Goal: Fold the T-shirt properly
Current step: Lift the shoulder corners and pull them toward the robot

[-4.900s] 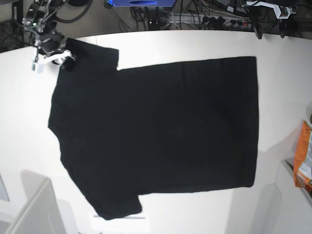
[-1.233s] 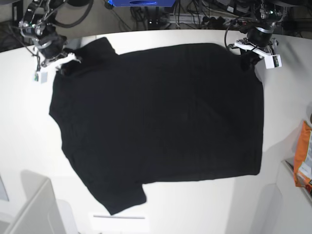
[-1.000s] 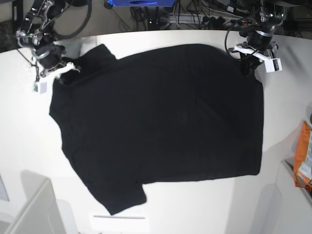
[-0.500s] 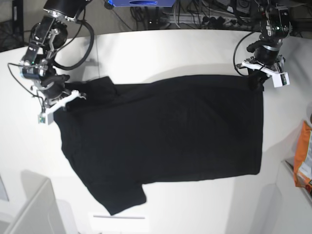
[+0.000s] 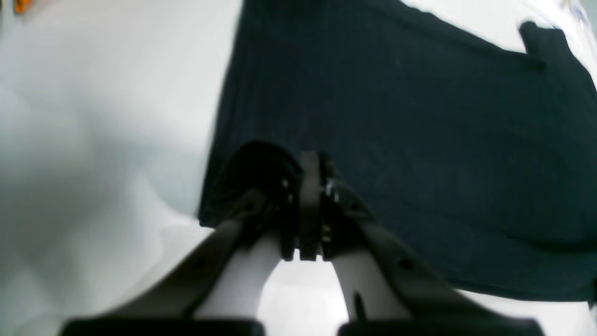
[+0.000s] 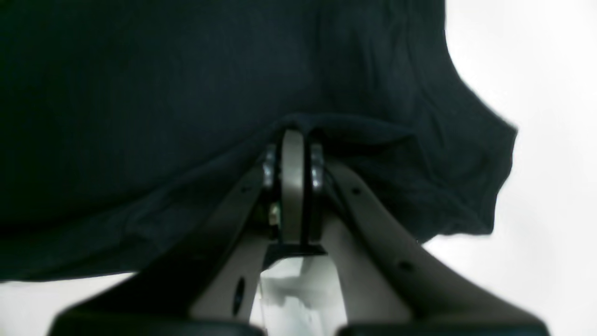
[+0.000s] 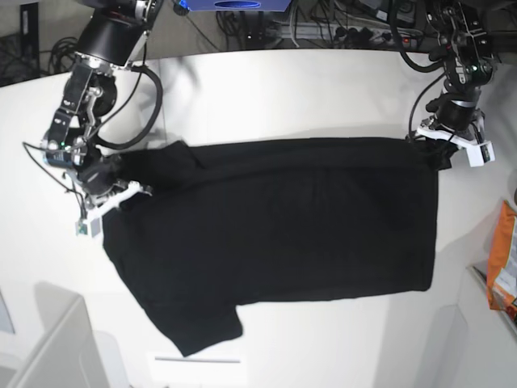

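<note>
Left claw (image 5: pixel 317 186) is pressed together on a fold of the T-shirt (image 7: pixel 275 234), near the hem-side corner; right claw (image 6: pixel 302 144) has its own pinch up by the sleeve end, fingers tight, cloth bunched around them. Both grips sit on the robot-side long edge, well apart, so I read it as a lengthwise fold: two points keep that edge fairly straight between them while it goes over the body. Slack drapes beside each pinch, so the corners will probably want tidying after release. Shirt lies black side out on the white table (image 7: pixel 347 347), far sleeve sticking out toward the bottom of the base view, untouched; I'd guess it stays put as the base for the fold. Orange packet (image 7: pixel 502 259) is off to the side, apart from the cloth. Vs the base frame half a second ago: both arms reach further over the table, the left one more clearly, and the gripped edge sits a bit further from the robot. Far edge and far sleeve look the same, so no visible drag on the bottom layer. Fold is early, my call; next is letting go of the edge with both claws.
</note>
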